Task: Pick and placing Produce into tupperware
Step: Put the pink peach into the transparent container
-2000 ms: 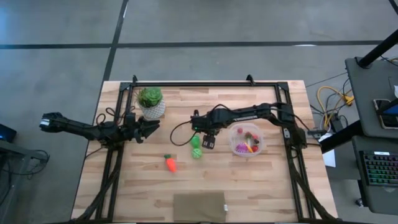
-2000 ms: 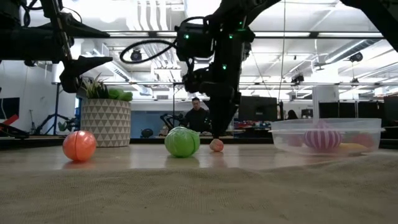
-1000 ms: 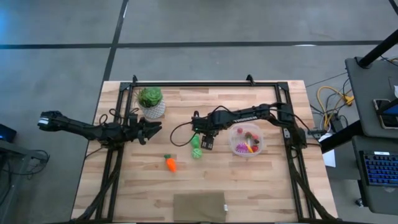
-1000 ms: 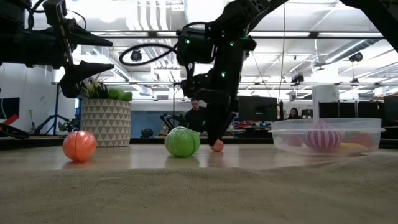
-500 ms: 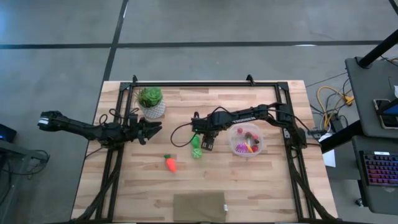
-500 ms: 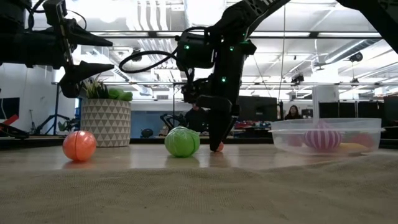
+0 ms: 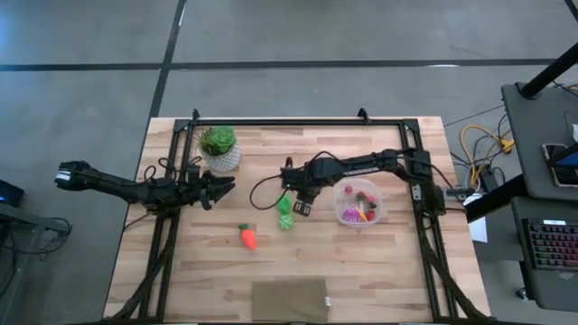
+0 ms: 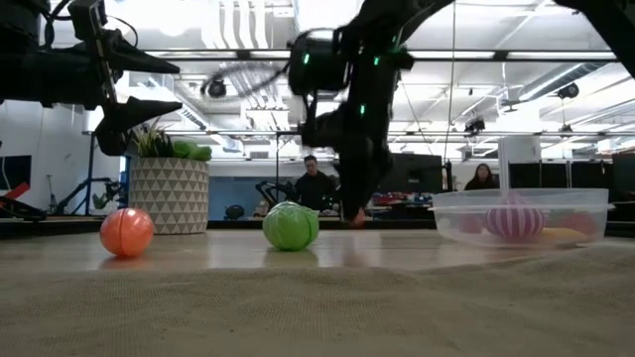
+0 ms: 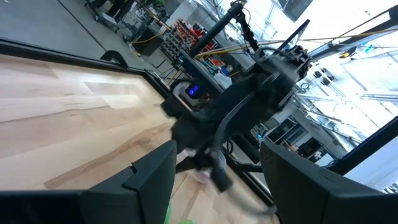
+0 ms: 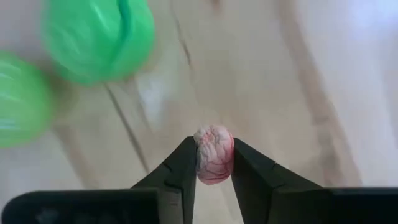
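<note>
Lifted since before, right gripper [image 10: 213,163] pinches red piece [image 10: 214,154] above bare table [image 10: 298,74]

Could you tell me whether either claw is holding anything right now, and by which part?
The right claw grips a small pinkish-red wrinkled toy piece by its two opposite sides. The left claw, beside the plant pot, holds nothing.

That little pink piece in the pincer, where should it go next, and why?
Probably a short carry sideways to the tupperware. The right pincer is shut on the small pink piece and looks just clear of the table, with two green balls close by. The tupperware beside it already holds other produce. The left pincer waits near the plant pot.
</note>
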Action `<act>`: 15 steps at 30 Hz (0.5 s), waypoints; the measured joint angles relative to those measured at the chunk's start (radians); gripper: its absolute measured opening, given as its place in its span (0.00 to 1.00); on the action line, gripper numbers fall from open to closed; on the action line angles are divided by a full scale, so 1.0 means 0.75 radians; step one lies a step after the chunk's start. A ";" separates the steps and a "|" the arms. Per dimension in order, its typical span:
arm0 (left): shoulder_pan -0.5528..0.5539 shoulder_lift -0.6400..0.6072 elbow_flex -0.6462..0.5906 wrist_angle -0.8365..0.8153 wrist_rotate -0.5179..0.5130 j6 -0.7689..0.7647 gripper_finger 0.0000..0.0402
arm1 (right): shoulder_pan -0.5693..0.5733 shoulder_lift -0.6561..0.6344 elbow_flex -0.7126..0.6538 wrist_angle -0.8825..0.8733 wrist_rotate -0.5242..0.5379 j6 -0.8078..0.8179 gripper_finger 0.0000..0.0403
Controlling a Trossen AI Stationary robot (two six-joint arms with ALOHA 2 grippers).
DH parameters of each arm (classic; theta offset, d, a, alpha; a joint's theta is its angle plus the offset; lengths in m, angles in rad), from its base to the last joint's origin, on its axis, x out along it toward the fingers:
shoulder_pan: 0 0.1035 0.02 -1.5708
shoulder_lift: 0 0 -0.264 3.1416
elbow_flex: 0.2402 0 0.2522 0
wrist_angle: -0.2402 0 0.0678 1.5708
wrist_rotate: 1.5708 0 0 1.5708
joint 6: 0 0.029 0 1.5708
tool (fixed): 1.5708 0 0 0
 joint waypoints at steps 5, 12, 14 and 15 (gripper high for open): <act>0.000 0.002 0.000 0.001 0.000 0.000 0.54 | 0.005 -0.159 0.001 -0.103 0.065 0.127 0.21; 0.000 0.001 0.000 0.005 0.001 0.000 0.54 | 0.008 -0.372 -0.095 -0.499 0.158 0.462 0.22; 0.000 0.002 0.000 0.004 0.001 0.000 0.54 | 0.008 -0.408 -0.179 -0.520 0.116 0.554 0.23; 0.000 0.001 0.000 0.005 0.001 0.000 0.54 | 0.010 -0.430 -0.225 -0.519 0.088 0.598 0.23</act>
